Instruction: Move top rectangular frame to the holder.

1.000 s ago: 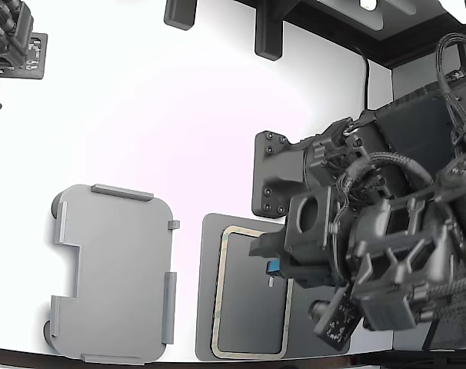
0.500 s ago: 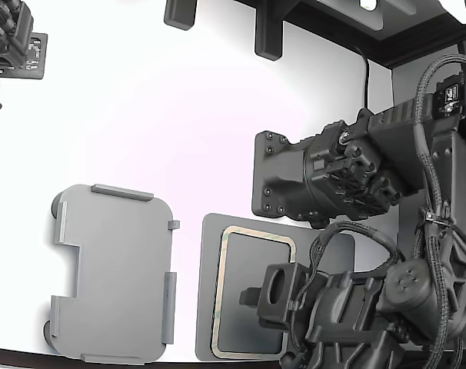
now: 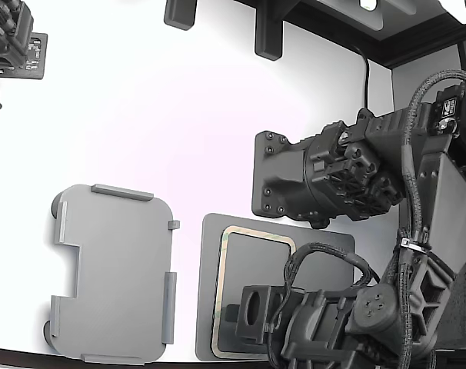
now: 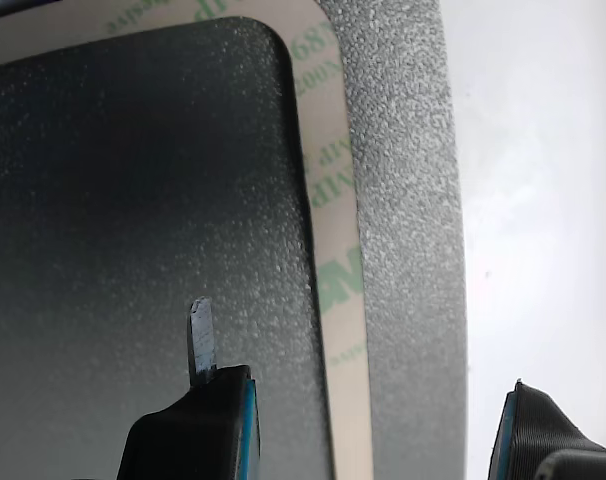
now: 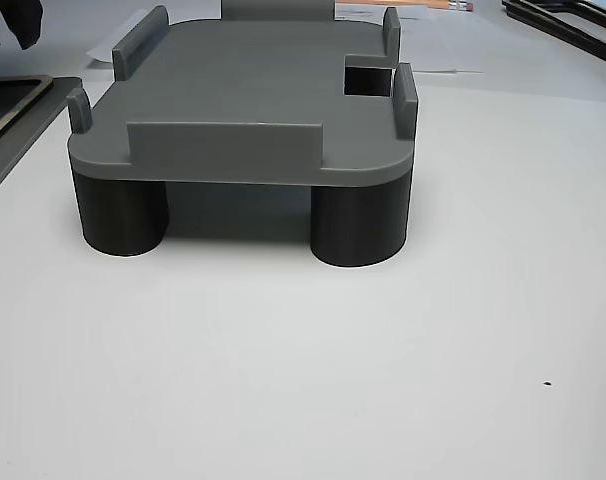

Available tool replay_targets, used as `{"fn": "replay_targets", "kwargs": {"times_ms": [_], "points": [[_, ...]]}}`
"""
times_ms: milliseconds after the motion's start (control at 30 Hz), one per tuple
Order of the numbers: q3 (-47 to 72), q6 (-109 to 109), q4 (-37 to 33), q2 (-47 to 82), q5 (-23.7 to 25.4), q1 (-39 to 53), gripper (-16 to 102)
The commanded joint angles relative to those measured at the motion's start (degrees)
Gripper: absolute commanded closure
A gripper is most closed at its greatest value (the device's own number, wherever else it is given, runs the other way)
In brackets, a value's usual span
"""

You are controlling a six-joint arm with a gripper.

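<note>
Hovering tool: the gripper (image 4: 373, 420) hangs low over the dark mat, its two fingertips apart, nothing between them but the frame's strip and the mat.
Fingertips: one finger (image 4: 205, 415) (it has a thin blade tip) is over the mat's inner dark area; the other one (image 4: 543, 435) is over the white table, outside the mat's edge.
Frame: the top rectangular frame (image 3: 221, 284) lies flat on the dark grey mat (image 3: 206, 307), beige with faint green print; in the exterior view the arm covers its right part.
Holder: the holder (image 3: 114, 273) stands on the white table (image 3: 179, 131), just beside the mat on the exterior view's left, not touching it.
Holder details: raised edge tabs, dark round feet (seen in the other view), nothing lying on it.
</note>
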Motion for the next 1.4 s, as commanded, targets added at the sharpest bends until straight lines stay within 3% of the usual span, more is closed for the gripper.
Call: {"fn": "replay_targets", "kwargs": {"times_ms": [0,467,733,1267,1367], "points": [[-1.14,-0.79,-1.23,0.26,-0.44,-0.53,-10],[-4.31,-3.96,-3.96,-6.24,0.18,-0.88,7],[-2.81,-3.78,-4.83,-5.98,0.00,-1.05,25],[0.09,-5.01,-7.12,-5.10,0.44,-1.67,35],[0.53,-5.62,-7.12,-4.57,0.26,-2.11,45]]}}
